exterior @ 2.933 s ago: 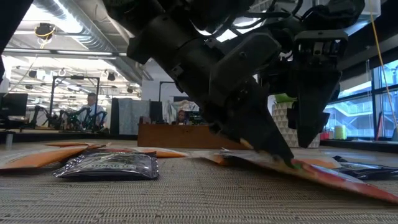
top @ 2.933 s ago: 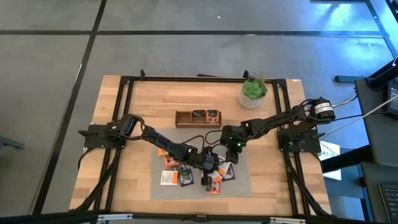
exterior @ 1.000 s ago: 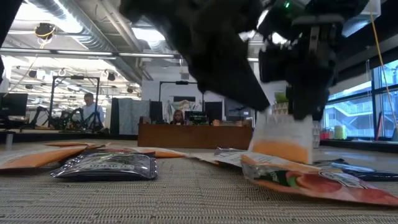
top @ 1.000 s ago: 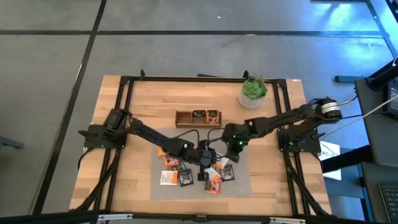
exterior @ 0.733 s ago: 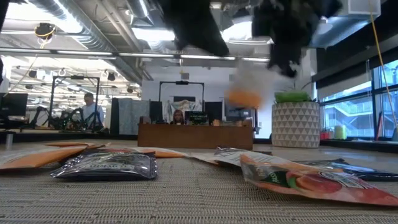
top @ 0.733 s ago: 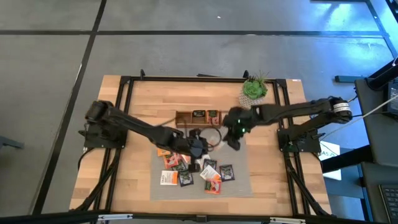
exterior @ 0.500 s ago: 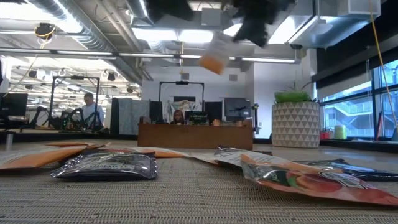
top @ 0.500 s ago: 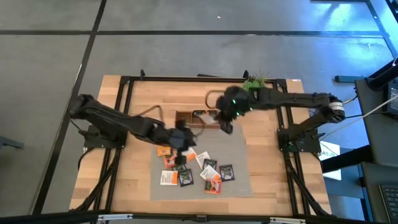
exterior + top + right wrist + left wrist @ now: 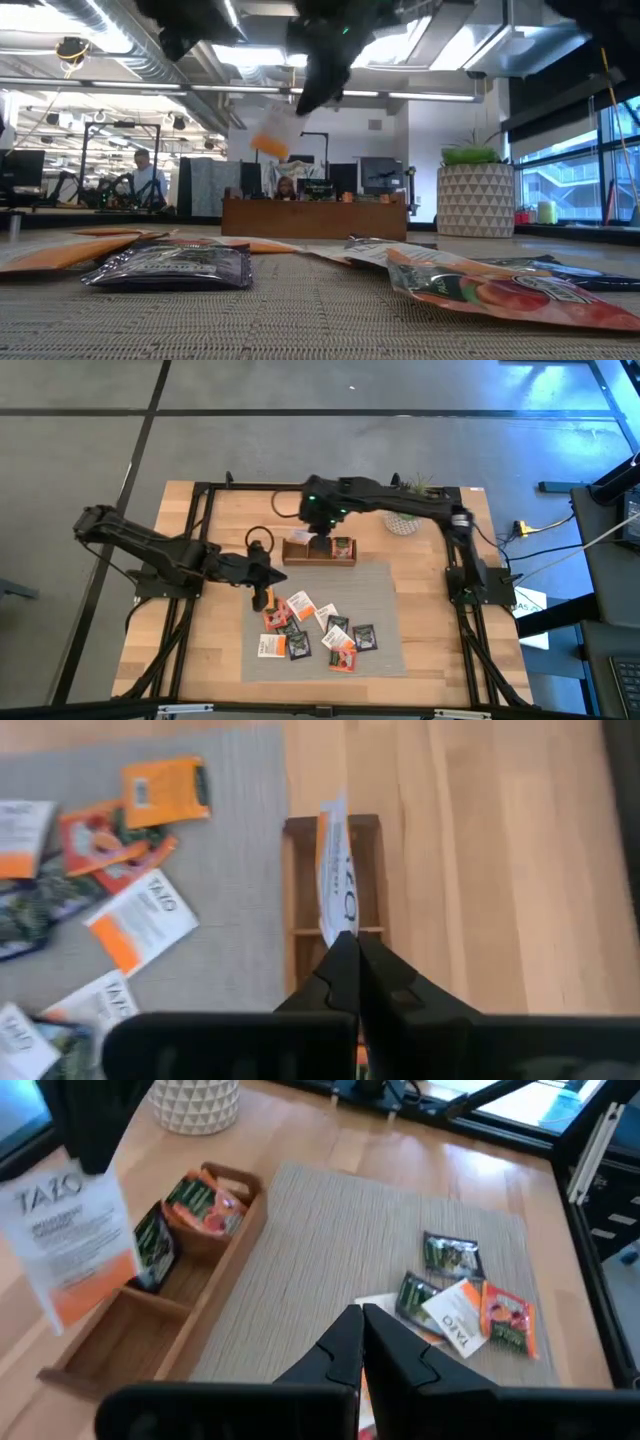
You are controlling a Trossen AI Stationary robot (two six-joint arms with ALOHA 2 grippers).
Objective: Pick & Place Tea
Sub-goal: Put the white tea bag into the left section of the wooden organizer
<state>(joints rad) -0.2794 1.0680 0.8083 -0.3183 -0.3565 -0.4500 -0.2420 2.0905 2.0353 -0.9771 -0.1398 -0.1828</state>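
My right gripper [image 9: 320,544] is shut on a white sachet with an orange band [image 9: 272,134], held above the left end of the brown wooden tray [image 9: 292,558]. The sachet also shows in the left wrist view [image 9: 75,1240]. Two sachets [image 9: 185,1215] stand in the tray's other compartments. Several more sachets [image 9: 315,625], orange, black and white, lie flat on the grey mat [image 9: 385,650]. My left gripper [image 9: 264,597] is shut and empty, raised above the mat's left edge. My right gripper pinches the sachet's upper edge [image 9: 340,923] between its two fingers, which point down from above. The sachet hangs below the fingers, orange end lowest, a little tilted, clear of the tray and the table.
A potted plant in a white faceted pot [image 9: 475,200] stands at the back right, beside the right arm. Bare wood lies left of the mat and the tray. People sit at desks in the room beyond.
My right gripper has lifted the white and orange sachet off the mat and carried it up and toward the far left, to above the tray's left end. My left gripper has risen and drawn back toward the table's left, off the sachet pile.
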